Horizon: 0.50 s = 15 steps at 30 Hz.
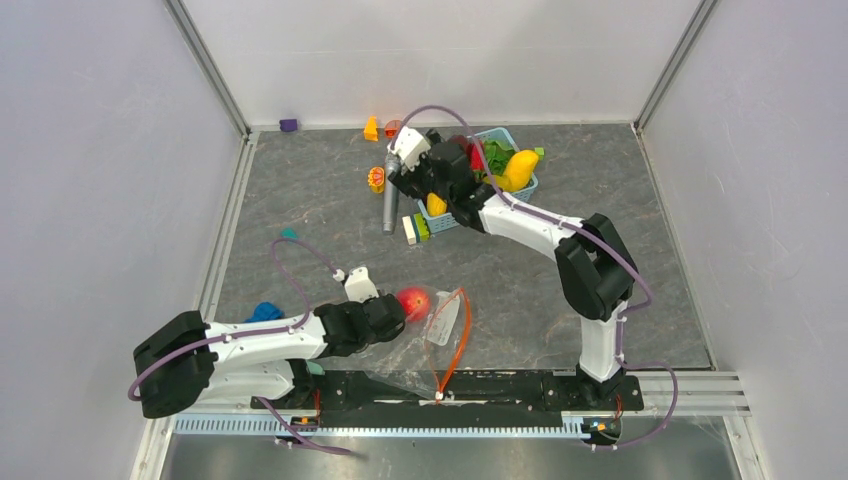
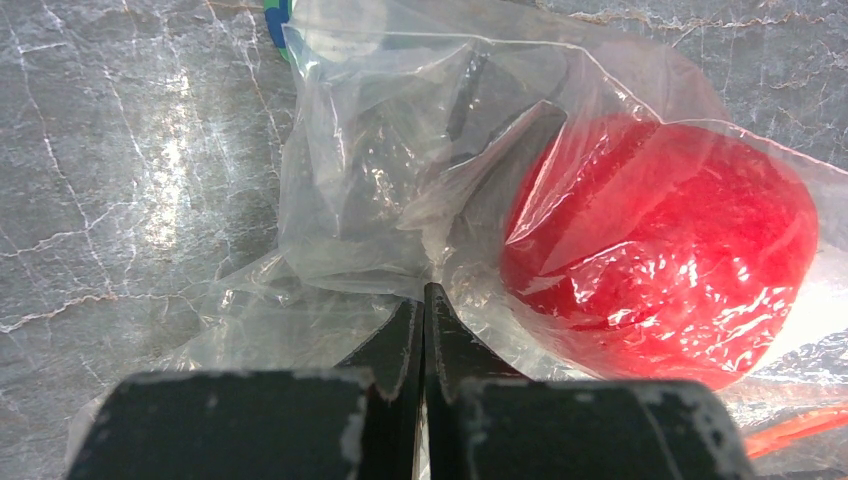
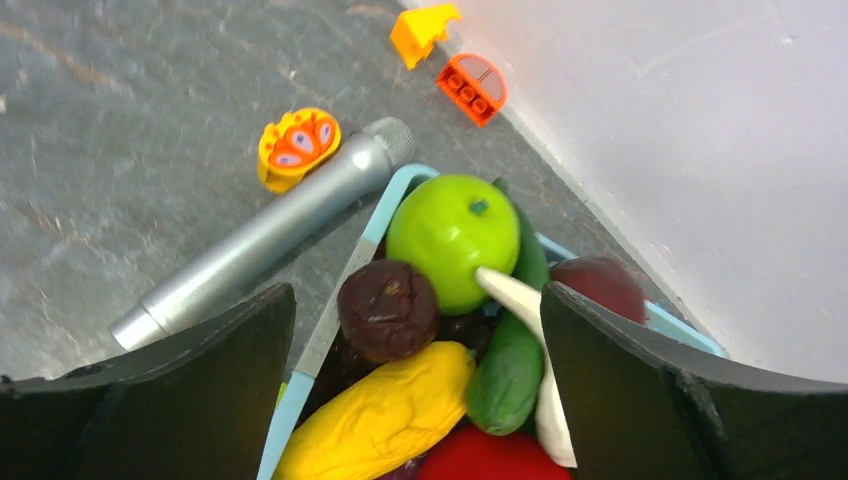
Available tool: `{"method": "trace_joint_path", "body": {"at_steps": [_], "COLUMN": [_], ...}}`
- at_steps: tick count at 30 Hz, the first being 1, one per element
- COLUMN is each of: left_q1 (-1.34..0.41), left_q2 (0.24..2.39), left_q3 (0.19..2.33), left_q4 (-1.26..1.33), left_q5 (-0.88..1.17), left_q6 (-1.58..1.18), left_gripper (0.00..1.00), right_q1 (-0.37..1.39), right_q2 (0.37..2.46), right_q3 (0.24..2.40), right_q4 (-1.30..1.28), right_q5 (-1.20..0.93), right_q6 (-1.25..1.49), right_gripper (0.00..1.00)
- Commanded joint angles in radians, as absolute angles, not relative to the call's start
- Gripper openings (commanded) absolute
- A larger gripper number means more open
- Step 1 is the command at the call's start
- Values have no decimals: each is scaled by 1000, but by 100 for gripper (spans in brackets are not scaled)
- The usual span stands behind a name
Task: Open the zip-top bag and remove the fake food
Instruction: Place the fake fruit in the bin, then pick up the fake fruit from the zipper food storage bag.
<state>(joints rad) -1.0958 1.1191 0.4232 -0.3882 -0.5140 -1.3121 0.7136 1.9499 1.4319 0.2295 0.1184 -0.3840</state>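
Fingers (image 2: 395,350) of left gripper (image 2: 425,292) pinch bag (image 2: 370,170).

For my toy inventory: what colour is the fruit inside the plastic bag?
The fruit in the bag is bright red, clearest in the left wrist view.

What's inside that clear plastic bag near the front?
One glossy red fruit shows through the zip-top bag. Its crumpled folds and the fruit itself cover the rest, so anything else inside cannot be seen.
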Motion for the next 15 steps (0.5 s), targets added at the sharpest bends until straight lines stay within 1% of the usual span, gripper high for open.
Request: {"method": "trace_joint_path", "body": {"at_steps": [1, 4, 7, 11, 13, 15], "left_q1": [-1095, -1095, -1094, -1095, -1095, -1093], "left_q2": [1110, 1110, 1104, 1078, 1053, 1024], "left_q3": [420, 421, 423, 431, 435, 438], "left_q4": [-400, -399, -402, -425, -443, -459], "left_q5": [-537, -538, -535, -539, -545, -553], "left_q6": [-1326, -1325, -1320, -1315, -1315, -1315], "left_gripper": [2, 2, 3, 14, 19, 29], "right_q1": [707, 704, 703, 704, 705, 706], "right_q2": [1855, 1774, 1615, 1387, 1278, 1171], "right_q3": [1629, 1641, 1492, 1233, 1095, 956], "right_q4": [27, -162, -213, -235, -248, -227], "right_q5": [197, 145, 87, 14, -11, -99], "right_q6": [-176, -61, 79, 182, 223, 253], "right_gripper": [98, 98, 94, 87, 81, 73]}}
